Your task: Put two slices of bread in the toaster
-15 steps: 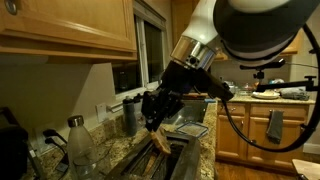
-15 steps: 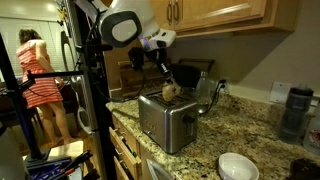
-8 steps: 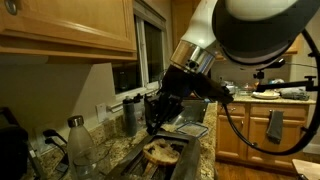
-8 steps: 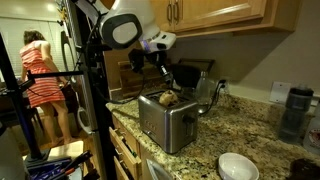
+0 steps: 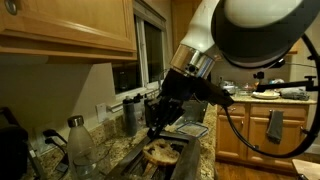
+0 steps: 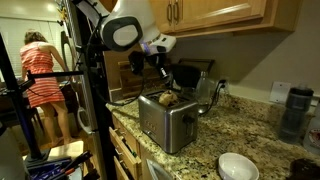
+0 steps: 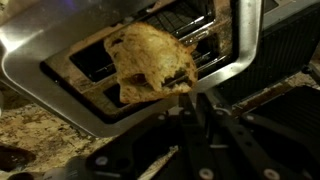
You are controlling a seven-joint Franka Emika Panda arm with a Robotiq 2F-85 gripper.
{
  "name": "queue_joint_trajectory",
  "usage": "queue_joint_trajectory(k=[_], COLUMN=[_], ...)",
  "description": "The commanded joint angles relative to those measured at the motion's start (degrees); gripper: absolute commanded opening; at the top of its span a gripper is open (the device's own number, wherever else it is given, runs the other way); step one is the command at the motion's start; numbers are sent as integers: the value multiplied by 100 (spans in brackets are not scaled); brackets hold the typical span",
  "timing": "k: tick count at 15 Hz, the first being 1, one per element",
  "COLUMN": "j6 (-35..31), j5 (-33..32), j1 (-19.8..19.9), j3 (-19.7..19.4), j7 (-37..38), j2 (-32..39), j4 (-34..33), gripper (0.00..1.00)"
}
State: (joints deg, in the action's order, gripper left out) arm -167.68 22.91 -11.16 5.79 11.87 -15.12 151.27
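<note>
Starting at the left of an exterior view, a person in a red striped dress point(image 6: 38, 75) stands with their back turned, beyond the robot's dark stand. Toward the middle of the frame, the toaster point(image 6: 165, 125) sits on the speckled granite desk point(image 6: 245, 135). A slice of bread point(image 6: 169, 97) lies on its top and not down in a slot. The pincer point(image 6: 165, 84) hangs just above that slice, pointing down. Farther right, a white bowl point(image 6: 238, 166) rests near the lower edge, and a dark canister point(image 6: 294, 112) stands at the far right.

In an exterior view that faces the window, a clear bottle point(image 5: 78, 143) stands at the lower left. Right of it, near the centre, the pincer point(image 5: 153, 126) points down over the browned slice point(image 5: 161, 152). A flat silvery tray point(image 5: 192, 128) lies just to the right, and the arm fills the upper right.

In the wrist view, the desk shows at the lower left and the toaster's steel top spans most of the frame. The slice lies tilted across both dark slots in the middle, covering part of each. Right of centre, the pincer point(image 7: 196, 97) comes up from the lower edge with its fingers slightly apart and nothing visible between them. The tips sit right at the slice's lower right edge; I cannot tell whether they touch it.
</note>
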Motion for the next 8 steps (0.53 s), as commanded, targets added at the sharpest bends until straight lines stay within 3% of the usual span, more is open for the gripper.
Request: queue_joint_trajectory(k=[1,8], j6=[-113,-166], j5=[-81,-35], j1=[59,61], j3=[12,-29], j7=[114,103], j2=[-31,165], j4=[89,23], gripper=[38,83])
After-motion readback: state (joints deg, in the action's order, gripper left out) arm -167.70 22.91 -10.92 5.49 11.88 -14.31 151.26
